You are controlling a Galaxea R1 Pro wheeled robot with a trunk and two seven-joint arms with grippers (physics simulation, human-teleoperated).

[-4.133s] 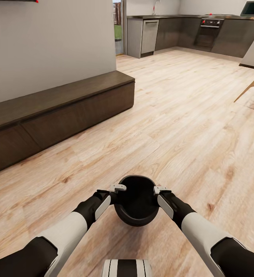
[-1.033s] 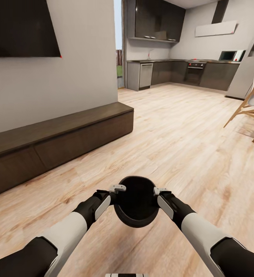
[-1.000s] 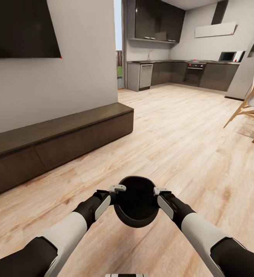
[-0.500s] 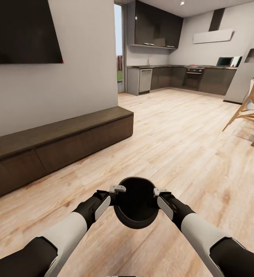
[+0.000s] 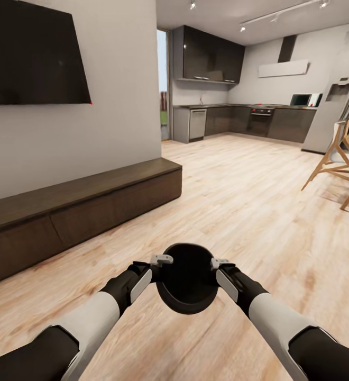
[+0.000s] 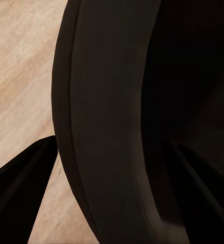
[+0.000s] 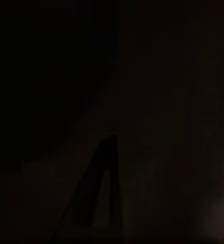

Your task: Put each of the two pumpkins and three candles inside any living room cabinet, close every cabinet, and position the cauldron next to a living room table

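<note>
Cauldron (image 5: 187,286) held above floor (image 5: 259,201), left gripper (image 5: 161,260) and right gripper (image 5: 220,263) each pinching its rim. Cabinet (image 5: 79,209) left, drawers closed.

Bright, even, sharp head view; right wrist view nearly black, left wrist view dim.

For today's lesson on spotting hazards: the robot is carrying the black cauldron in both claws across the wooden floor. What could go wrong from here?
1. The cauldron hangs between the left claw and right claw, each pinching the rim at opposite sides. If either slips, it could tip or drop to the floor.
2. The cabinet runs close on the left; a careless turn might bump it.
3. The wooden chair stands ahead on the right, another possible snag.
</note>
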